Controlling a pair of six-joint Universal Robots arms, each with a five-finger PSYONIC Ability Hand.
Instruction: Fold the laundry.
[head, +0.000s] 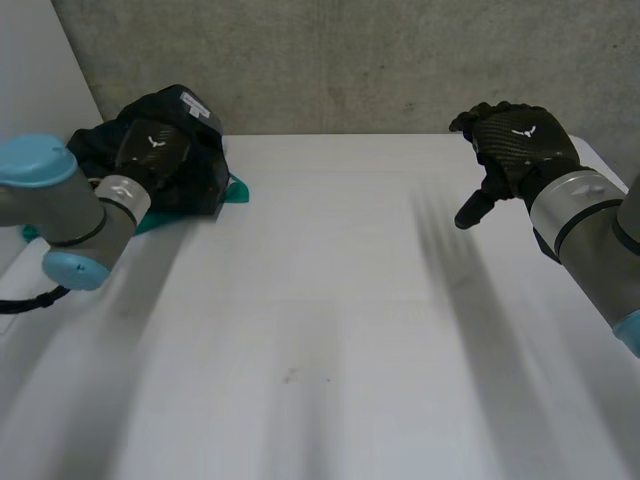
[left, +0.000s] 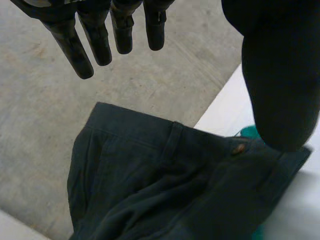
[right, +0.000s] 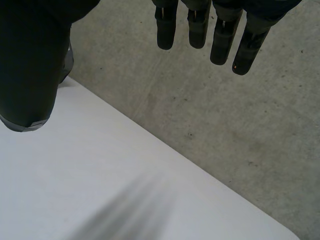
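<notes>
A dark garment (head: 200, 175) lies bunched at the table's far left corner, partly over the edge, with a white label (head: 193, 103) on top. A teal cloth (head: 238, 190) peeks out from under it. My left hand (head: 152, 145) hovers over the bunch. In the left wrist view its fingers (left: 95, 40) are straight and spread, holding nothing, above the garment's waistband and brown button (left: 239, 148). My right hand (head: 515, 145) hangs open above the table's far right, with straight fingers (right: 200, 25) and nothing in it.
The white table (head: 320, 330) stretches bare between the arms and toward the front. A grey concrete floor shows beyond its far edge. The garment overhangs the table's far left corner.
</notes>
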